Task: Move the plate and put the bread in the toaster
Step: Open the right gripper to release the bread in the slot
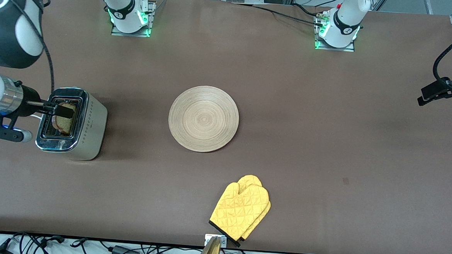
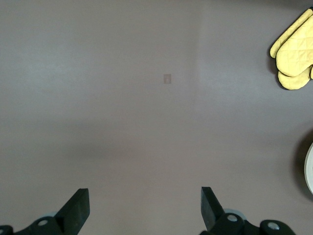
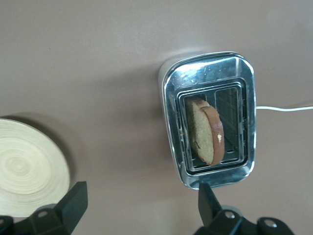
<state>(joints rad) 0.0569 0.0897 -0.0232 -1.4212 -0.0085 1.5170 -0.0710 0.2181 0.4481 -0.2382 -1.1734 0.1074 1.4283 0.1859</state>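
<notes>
Starting at the right arm's end of the table: the toaster is parked close to that edge, with its white cord seen best in the right wrist view. The bread is already in one of its slots, but it's leaning crooked across the slot with the crust poking up rather than dropped flat. The right gripper is held well above the chrome top, fingers spread wide, nothing gripped.

Biggest risk from here, as a guess: a finger gets dragged past that raised crust on the way out and the slice is flipped or pulled out of the slot. A slice sitting skewed like this could also get jammed if it's pushed down.

The plate is laid flat around the middle of the table, well apart from the toaster, with nothing on it. Whether it counts as "moved" can't be judged from here. A yellow oven mitt is lying by the edge nearest the front camera.

Over at the left arm's end, the left gripper is waiting above bare table near that edge, fingers wide apart and empty.

Surface is a matte brown cover with one small darker patch. Cables are strewn along the near edge — metal framing and green-lit arm bases at the edge by the robots.
</notes>
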